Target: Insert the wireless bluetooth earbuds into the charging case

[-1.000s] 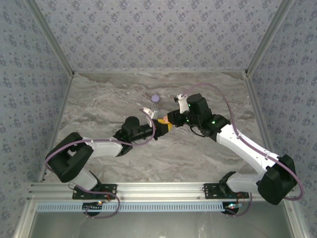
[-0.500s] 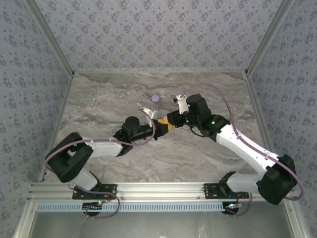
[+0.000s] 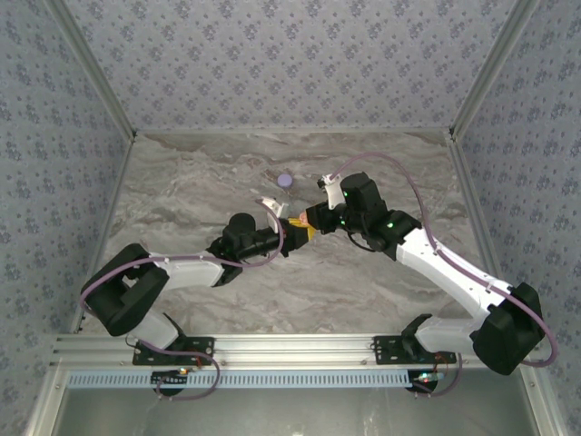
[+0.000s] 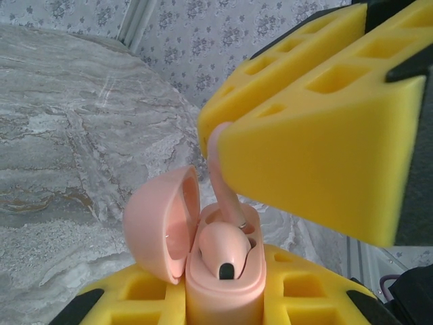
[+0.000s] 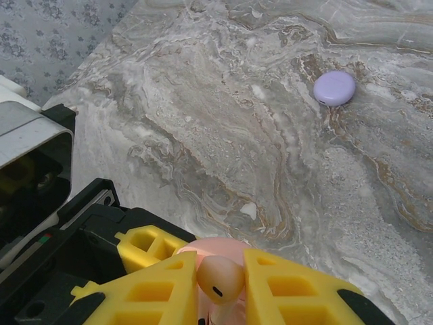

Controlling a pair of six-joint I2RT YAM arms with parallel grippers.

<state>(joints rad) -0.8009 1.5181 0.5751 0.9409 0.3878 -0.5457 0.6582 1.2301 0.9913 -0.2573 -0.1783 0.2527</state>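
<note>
My left gripper (image 4: 223, 303) is shut on the pink charging case (image 4: 223, 288), which stands upright with its lid (image 4: 159, 223) swung open to the left. One pink earbud (image 4: 226, 247) sits in the case's near socket. My right gripper (image 5: 220, 290) is shut on the second pink earbud (image 5: 220, 276), right above the case (image 5: 218, 246). This second earbud's stem (image 4: 223, 177) reaches down into the far socket. In the top view the left gripper (image 3: 287, 235) and right gripper (image 3: 309, 224) meet at mid-table.
A lilac disc (image 5: 334, 88) lies on the marble table (image 5: 270, 135) beyond the grippers, and it appears again as the lilac disc (image 3: 285, 180) in the top view. Patterned walls close in the table on three sides.
</note>
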